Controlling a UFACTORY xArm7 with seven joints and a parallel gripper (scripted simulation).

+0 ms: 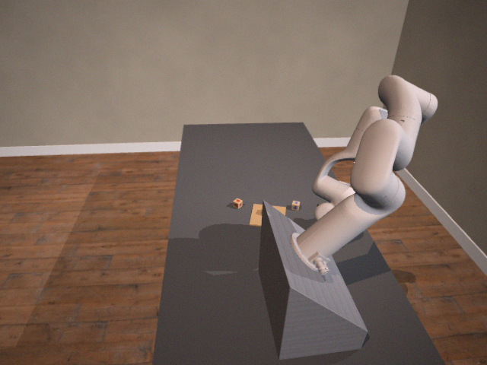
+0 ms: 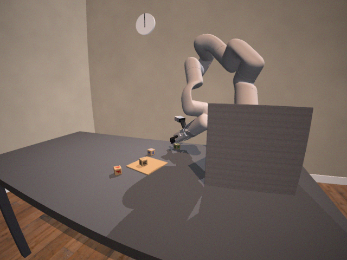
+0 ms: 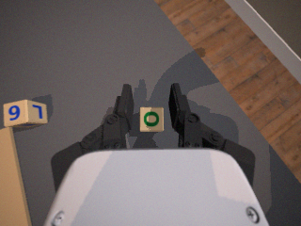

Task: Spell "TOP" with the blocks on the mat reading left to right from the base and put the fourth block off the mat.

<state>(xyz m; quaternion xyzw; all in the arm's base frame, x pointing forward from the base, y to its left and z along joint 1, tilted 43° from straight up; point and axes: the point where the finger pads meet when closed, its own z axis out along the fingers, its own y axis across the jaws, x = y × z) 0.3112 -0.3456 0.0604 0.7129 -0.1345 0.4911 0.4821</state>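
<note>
My gripper [image 2: 172,140] [image 3: 150,93] is open and empty, above the block with a green O [image 2: 177,146] [image 3: 151,119]. That block lies on the table, O face up, off the mat, and the wrist view shows it between and beyond the fingers. The mat [image 1: 256,220] [image 2: 151,170] [image 3: 12,184] lies flat. A block with a black R-like side mark [image 2: 143,162] stands on it; its top letter is unreadable. A block with blue marks [image 1: 295,205] [image 2: 150,151] [image 3: 25,113] lies just off the mat. A block with red marks [image 1: 237,203] [image 2: 117,170] lies off the mat's other side.
The grey wedge-shaped base [image 1: 310,290] [image 2: 257,148] hides part of the mat in the top view. The arm's shadow falls across the table [image 2: 70,168]. The table's edge, with the wooden floor [image 3: 216,66] beyond, is to the right in the wrist view.
</note>
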